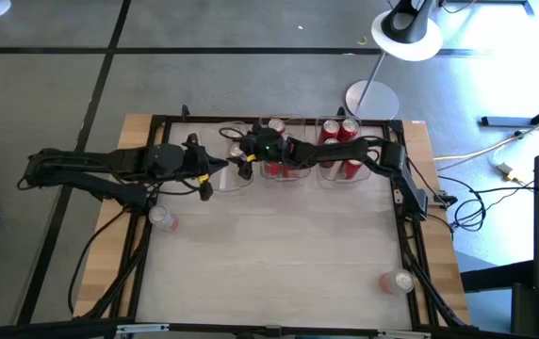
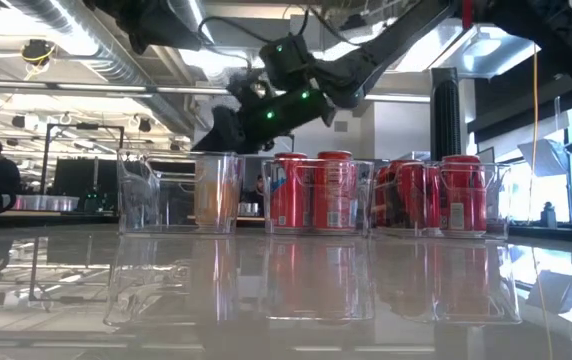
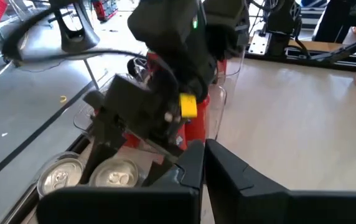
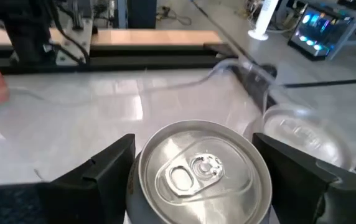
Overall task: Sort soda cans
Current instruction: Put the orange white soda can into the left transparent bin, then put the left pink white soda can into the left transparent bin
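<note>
My right gripper (image 1: 243, 158) reaches from the right over the left clear bin (image 2: 141, 195) at the table's far edge and is shut on a silver-topped soda can (image 4: 196, 171). Another silver can top (image 4: 296, 134) shows beside it through the bin wall. The left wrist view shows two silver can tops (image 3: 60, 175) in that bin, under the right gripper (image 3: 125, 134). Red cans stand in the middle bin (image 1: 284, 177) and the right bin (image 1: 345, 179). My left gripper (image 1: 204, 179) hovers over the left bin, shut and empty. My right gripper pinches the can between its two fingers (image 4: 109, 165), one on each side of the upper wall (image 4: 135, 186) just under the rim. The fingers come from the side, slanting a little down. The can is upright with its top up; whether its base rests on the bin floor is hidden.
One loose can (image 1: 161, 218) lies on the table's left side and another (image 1: 399, 281) near the front right corner. The black frame rails (image 1: 251, 120) run around the table. The middle of the table is bare and white.
</note>
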Robot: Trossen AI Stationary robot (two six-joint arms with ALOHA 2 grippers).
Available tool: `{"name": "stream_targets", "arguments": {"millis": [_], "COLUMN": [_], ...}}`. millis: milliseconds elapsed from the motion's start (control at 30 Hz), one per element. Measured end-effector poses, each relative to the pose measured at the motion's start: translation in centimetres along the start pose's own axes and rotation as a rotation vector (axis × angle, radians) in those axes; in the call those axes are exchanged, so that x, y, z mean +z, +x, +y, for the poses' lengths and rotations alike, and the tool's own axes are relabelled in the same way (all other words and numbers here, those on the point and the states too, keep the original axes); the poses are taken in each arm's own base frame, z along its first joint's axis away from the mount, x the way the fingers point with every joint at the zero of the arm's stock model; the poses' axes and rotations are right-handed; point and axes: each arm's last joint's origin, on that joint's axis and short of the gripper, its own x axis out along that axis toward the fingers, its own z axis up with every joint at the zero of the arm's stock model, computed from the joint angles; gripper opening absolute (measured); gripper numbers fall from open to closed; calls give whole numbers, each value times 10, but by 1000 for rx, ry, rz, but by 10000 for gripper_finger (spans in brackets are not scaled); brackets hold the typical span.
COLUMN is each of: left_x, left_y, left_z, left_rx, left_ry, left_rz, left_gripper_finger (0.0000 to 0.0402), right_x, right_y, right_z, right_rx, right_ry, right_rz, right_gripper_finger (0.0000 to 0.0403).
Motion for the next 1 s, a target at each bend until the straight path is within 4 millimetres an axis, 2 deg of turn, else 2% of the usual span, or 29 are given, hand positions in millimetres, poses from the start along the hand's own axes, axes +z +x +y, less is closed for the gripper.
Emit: {"name": "stream_targets", "arguments": {"millis": [300, 633, 733, 867, 1000], "left_x": [0, 1, 2, 5, 10], "left_y": [0, 0, 0, 0, -3], "left_z": [0, 0, 0, 2, 8], "left_rx": [0, 0, -2, 5, 21], "left_ry": [-15, -30, -23, -67, -33], "left_rz": [1, -7, -19, -43, -80], "left_gripper_finger": [8, 8, 8, 17, 71], "right_x": [-13, -15, -1, 38, 78], "right_y": [6, 5, -1, -18, -41], "right_z": [3, 3, 2, -3, -5], "right_rx": [7, 10, 13, 16, 28], "right_ry": [1, 54, 46, 52, 43], "right_rz": [41, 76, 103, 130, 168], "right_gripper_finger": [290, 354, 362, 364, 364]}}
